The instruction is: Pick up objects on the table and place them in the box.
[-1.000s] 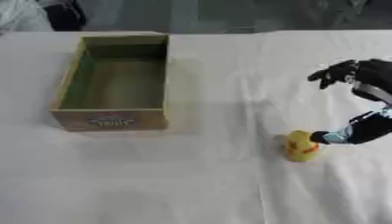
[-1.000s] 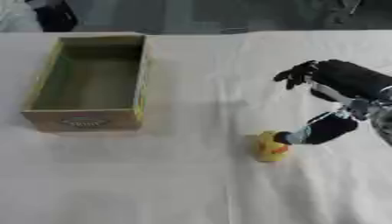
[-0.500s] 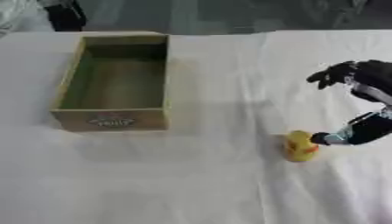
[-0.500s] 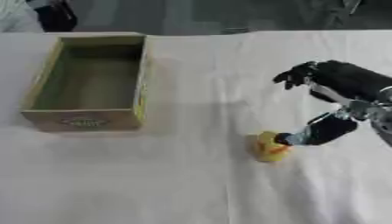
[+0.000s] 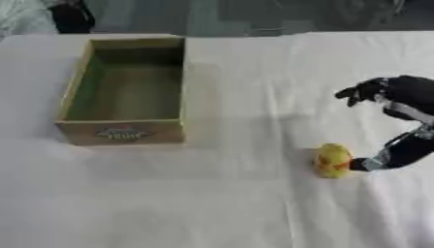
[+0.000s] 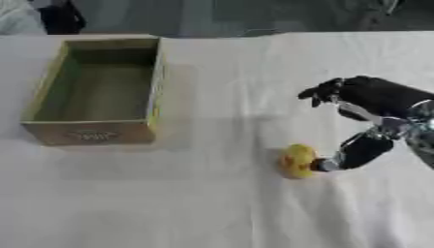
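Right eye view: your right hand (image 6: 369,116) is open, thumb tip touching the yellow object (image 6: 298,161) on the table (image 6: 212,203), right of the box (image 6: 95,89).

My two head eyes look obliquely down and forward across the white table (image 5: 212,208); both share the box (image 6: 93,92), offset slightly sideways.

1. The cardboard box (image 5: 124,132) at far left is tan outside, olive-green inside, with a small pale label on its near wall.
2. The small object (image 5: 332,160) at near right is yellow with an orange patch.
3. The right hand (image 6: 364,147) is black with silver parts.
4. The tablecloth (image 5: 229,203) is plain white.
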Motion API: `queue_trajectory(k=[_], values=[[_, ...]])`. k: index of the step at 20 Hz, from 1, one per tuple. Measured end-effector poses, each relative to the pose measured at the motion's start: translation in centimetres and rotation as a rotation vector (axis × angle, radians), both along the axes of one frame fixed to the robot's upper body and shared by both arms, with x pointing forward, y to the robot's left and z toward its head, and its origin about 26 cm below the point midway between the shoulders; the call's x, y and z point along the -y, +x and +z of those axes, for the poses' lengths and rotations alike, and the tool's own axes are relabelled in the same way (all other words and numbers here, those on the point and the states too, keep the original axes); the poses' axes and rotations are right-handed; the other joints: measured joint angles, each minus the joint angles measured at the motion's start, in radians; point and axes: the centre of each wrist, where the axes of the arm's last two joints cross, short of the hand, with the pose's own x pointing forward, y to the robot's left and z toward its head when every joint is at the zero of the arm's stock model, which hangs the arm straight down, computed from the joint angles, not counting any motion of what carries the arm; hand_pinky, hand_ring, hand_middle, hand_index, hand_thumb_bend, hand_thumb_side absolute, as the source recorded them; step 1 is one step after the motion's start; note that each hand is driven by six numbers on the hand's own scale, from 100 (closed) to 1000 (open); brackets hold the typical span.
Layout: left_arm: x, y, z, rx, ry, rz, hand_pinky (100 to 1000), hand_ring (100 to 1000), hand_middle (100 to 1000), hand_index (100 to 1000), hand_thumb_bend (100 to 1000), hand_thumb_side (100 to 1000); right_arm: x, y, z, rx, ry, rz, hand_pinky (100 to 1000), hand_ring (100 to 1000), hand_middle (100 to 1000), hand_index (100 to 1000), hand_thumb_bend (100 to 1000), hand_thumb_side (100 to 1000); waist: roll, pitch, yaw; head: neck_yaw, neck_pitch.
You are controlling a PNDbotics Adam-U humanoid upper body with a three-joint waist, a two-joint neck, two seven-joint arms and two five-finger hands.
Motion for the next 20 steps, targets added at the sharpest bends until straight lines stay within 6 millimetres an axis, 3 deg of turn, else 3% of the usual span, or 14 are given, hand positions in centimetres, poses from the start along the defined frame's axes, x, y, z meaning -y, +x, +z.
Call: queue_trajectory(k=[10, 20], values=[[0.2, 0.0, 0.0, -0.003, 0.003, -0.008, 450, 511, 499, 789, 100, 965, -1.3, 0.1, -1.5, -0.073, -0.006, -0.026, 753, 750, 600, 828, 652, 388, 0.002, 0.006, 0.008, -0.01, 0.0], [0.2, 0.0, 0.0, -0.002, 0.005, -0.011, 450, 512, 500, 789, 100, 965, -1.0, 0.9, -2.7, -0.054, -0.02, -0.072, 739, 736, 561, 766, 605, 349, 0.003, 0.008, 0.011, -0.016, -0.004]])
